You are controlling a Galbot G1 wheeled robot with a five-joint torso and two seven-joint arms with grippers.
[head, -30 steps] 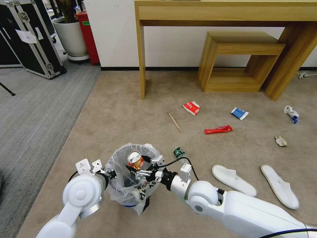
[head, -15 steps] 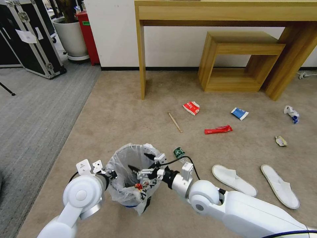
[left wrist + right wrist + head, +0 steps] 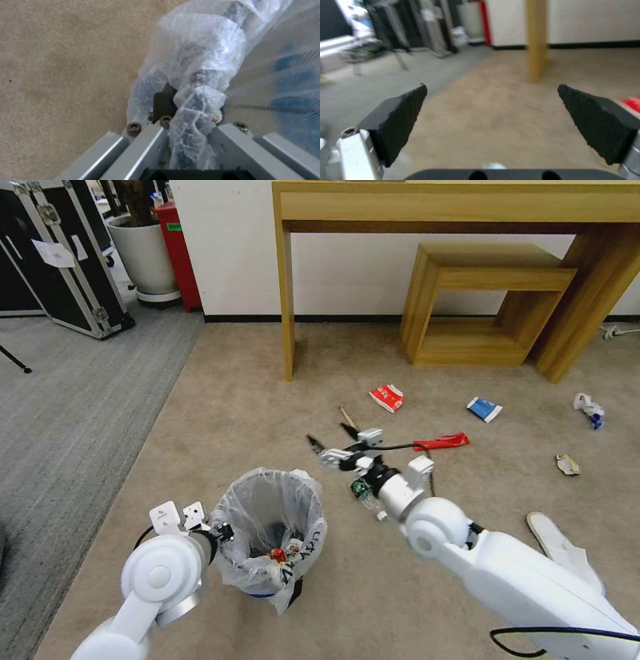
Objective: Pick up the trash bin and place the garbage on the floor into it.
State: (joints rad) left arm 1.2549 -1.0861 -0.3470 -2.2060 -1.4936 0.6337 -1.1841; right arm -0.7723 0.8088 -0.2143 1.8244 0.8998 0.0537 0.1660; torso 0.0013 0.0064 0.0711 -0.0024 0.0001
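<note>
Nearest to me, the left gripper point(image 3: 223, 532) was clamped on the bagged rim of the trash bin point(image 3: 270, 533), its fingers point(image 3: 165, 102) pinching bunched liner in the left wrist view. The bin stood on the beige floor point(image 3: 233, 407), with a few scraps lying at its bottom. Just beyond the bin I held the right gripper point(image 3: 330, 441) above the carpet, jaws spread wide and holding nothing (both pads point(image 3: 398, 117) were bare in the right wrist view). A crushed bottle point(image 3: 363, 493) lay beneath that forearm. Farther out lay a wooden stick point(image 3: 348, 416), red wrapper point(image 3: 443, 441), red-white carton point(image 3: 387, 397) and blue-white packet point(image 3: 484, 409).
</note>
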